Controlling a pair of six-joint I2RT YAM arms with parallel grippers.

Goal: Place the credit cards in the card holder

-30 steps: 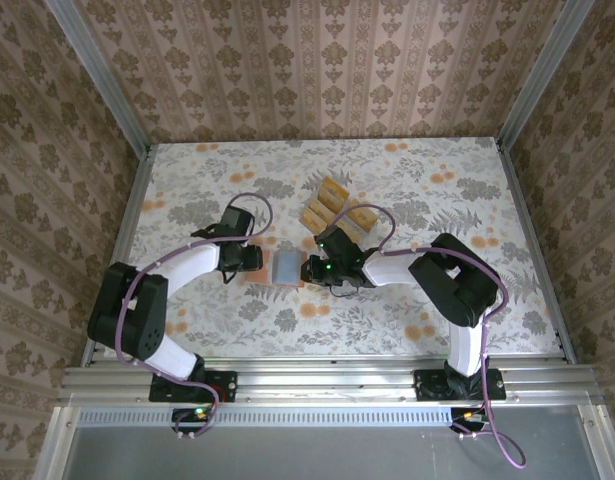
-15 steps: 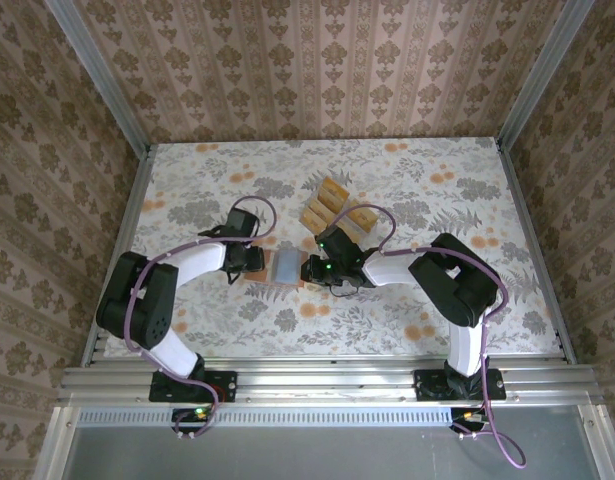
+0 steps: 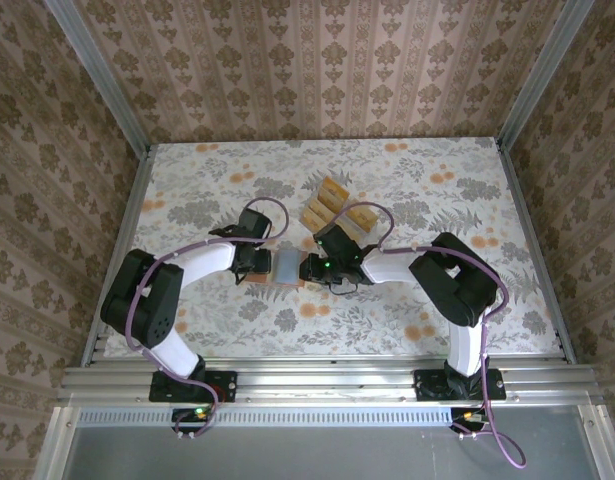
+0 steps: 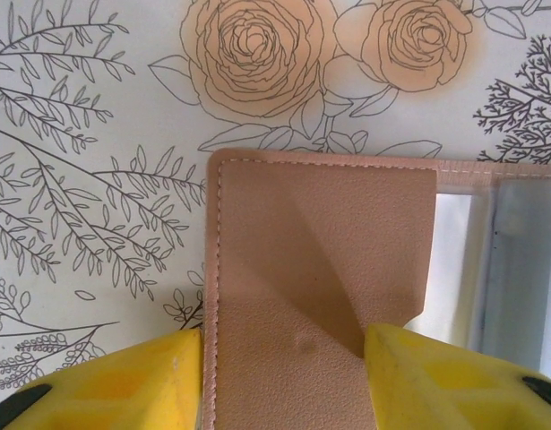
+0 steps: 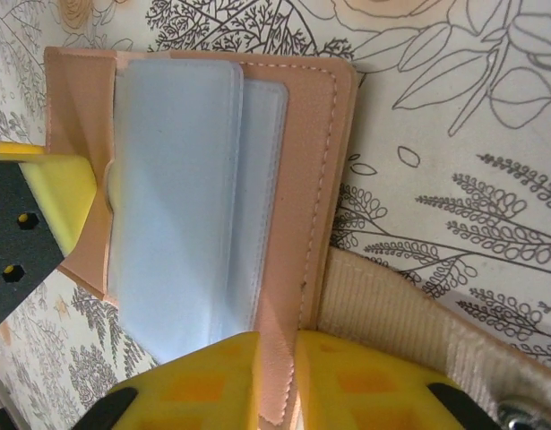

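The card holder (image 3: 285, 266) lies open on the table between my two grippers, its greyish clear sleeves (image 5: 176, 197) facing up. My left gripper (image 3: 259, 262) stands open over the pink left flap (image 4: 320, 233). One finger is beside the flap's stitched outer edge and the other rests on the flap. My right gripper (image 5: 277, 358) is slightly open over the holder's right cover edge, and the pink strip fills its gap. Several tan credit cards (image 3: 327, 200) stand in a cluster behind the holder, away from both grippers.
A beige ribbed band (image 5: 391, 305) lies against my right finger, next to the holder's edge. Patterned walls and metal rails (image 3: 127, 240) enclose the floral table. There is bare table to the left, to the right and in front of the holder.
My left gripper has moved slightly right and down over the holder's left flap. The right gripper stays at the holder's right edge and its jaws have eased slightly.
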